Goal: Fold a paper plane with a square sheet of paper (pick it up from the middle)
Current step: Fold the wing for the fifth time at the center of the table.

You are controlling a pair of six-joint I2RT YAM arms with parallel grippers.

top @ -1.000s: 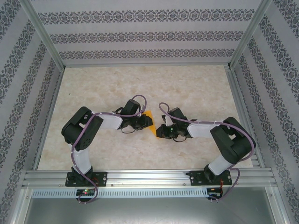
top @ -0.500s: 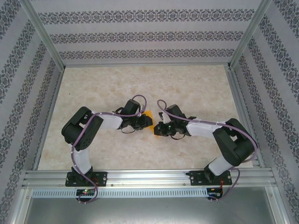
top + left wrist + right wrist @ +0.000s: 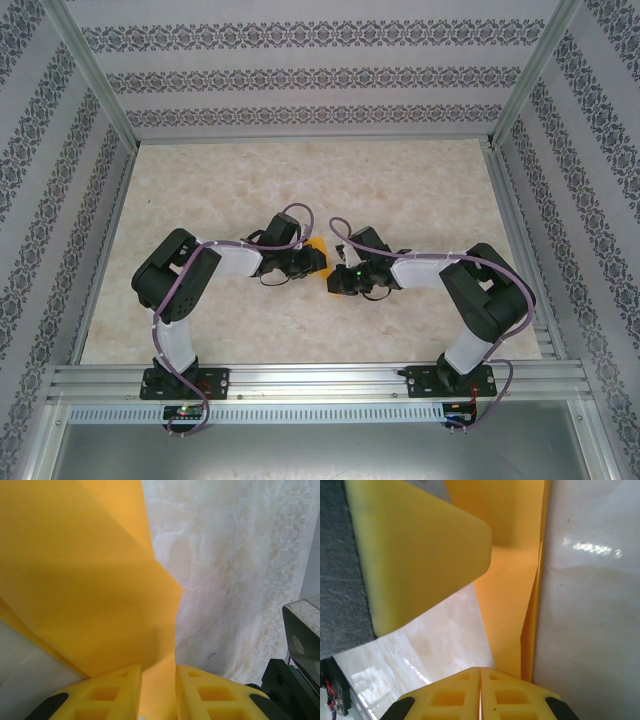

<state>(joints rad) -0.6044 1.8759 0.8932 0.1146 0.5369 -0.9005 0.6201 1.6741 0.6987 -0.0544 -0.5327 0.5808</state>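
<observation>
- Folding is judged to be well under way. The thin orange square sheet of paper [image 3: 85, 580] is already creased, with an angled flap seen from the left wrist and a doubled edge seen from the right wrist.
- The sheet is found over the pale marbled table [image 3: 235, 580], near its middle and a little toward the near edge, between the two wrists. Whether it is lifted clear of the surface cannot be told.
- The left gripper [image 3: 158, 672] is part open over the sheet, with a strip of orange seen between its two yellow fingers.
- The right gripper [image 3: 480, 675] is pressed together, its tips touching along a thin seam. The folded edge of the sheet is met just beside those tips, and whether any paper is caught in the seam cannot be told.
- One yellow finger [image 3: 420, 555] of the left gripper is seen close over the sheet from the right wrist, so the two grippers are judged to be very near each other.
- The next move is judged to call for the crease to be pressed along its length while the left gripper is kept in place over the sheet. So thin a sheet could be torn or skewed by a sideways tug.
- Compared with a second ago, the right arm is shifted leftward toward the left gripper and its jaws are drawn shut. Less orange is seen from above, and the left arm is unchanged.
</observation>
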